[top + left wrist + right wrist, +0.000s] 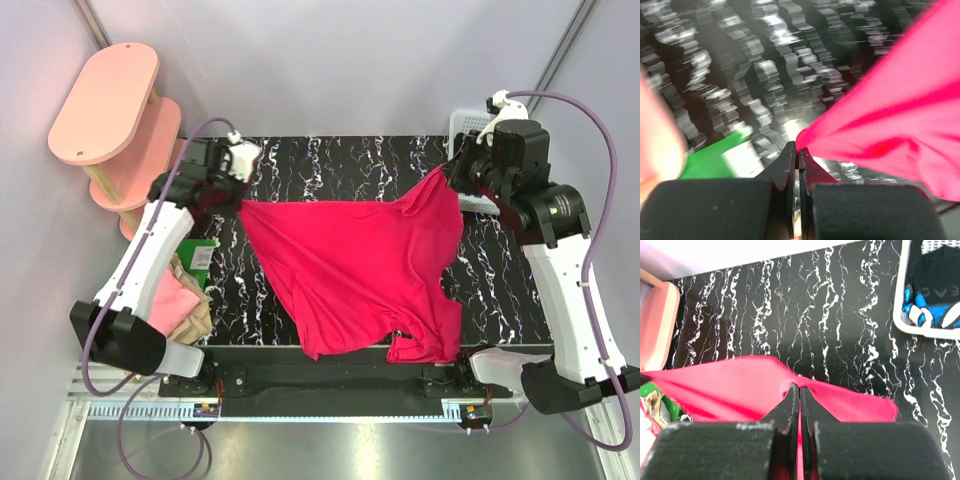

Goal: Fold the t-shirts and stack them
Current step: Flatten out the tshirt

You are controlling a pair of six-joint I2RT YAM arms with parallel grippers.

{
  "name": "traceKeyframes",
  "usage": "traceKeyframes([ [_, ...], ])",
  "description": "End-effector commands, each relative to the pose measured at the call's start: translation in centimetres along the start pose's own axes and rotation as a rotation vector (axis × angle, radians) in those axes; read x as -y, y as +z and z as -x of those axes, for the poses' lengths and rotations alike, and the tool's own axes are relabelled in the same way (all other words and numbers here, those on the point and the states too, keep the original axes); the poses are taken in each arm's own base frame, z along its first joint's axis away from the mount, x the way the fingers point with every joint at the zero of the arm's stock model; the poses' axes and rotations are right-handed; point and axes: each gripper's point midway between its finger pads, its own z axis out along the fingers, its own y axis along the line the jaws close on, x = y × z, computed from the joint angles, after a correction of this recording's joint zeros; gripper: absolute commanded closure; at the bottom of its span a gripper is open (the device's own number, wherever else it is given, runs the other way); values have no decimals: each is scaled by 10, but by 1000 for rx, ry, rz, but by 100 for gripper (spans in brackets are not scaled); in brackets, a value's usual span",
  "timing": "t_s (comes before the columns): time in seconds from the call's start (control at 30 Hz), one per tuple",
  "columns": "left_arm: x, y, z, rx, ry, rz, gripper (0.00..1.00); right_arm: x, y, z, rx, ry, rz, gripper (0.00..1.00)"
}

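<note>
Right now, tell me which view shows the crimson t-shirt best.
Top external: the whole crimson t-shirt shows, held by the left gripper and right gripper. Left wrist: a blurred pinched corner; right wrist: a pinched edge.

**How we see it**

From high above, on the near side of the crimson t-shirt, we look steeply down on the whole counter. Our left wrist view sits just behind the left tool at the shirt's far-left corner, very near and blurred. Our right wrist view peers past the right tool at the shirt's far-right corner, across the counter beyond it. All three share that shirt.
</note>
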Motion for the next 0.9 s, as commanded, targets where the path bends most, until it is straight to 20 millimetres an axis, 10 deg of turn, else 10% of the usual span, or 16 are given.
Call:
traceKeyframes([
  [0.0, -50, -54, 14, 97, 63, 212, 100, -13, 3, 35, 95, -21, 43, 100],
  [0.27, -128, -157, 49, 209, 9, 500, 100, -42, -28, 91, 200, -14, 133, 100],
  [0.6, -74, -289, 53, 493, 113, 562, 100, -65, -162, 95, 315, -23, 363, 100],
  [0.87, -47, -324, 33, 590, 127, 589, 100, -66, -245, 83, 384, 12, 462, 100],
])
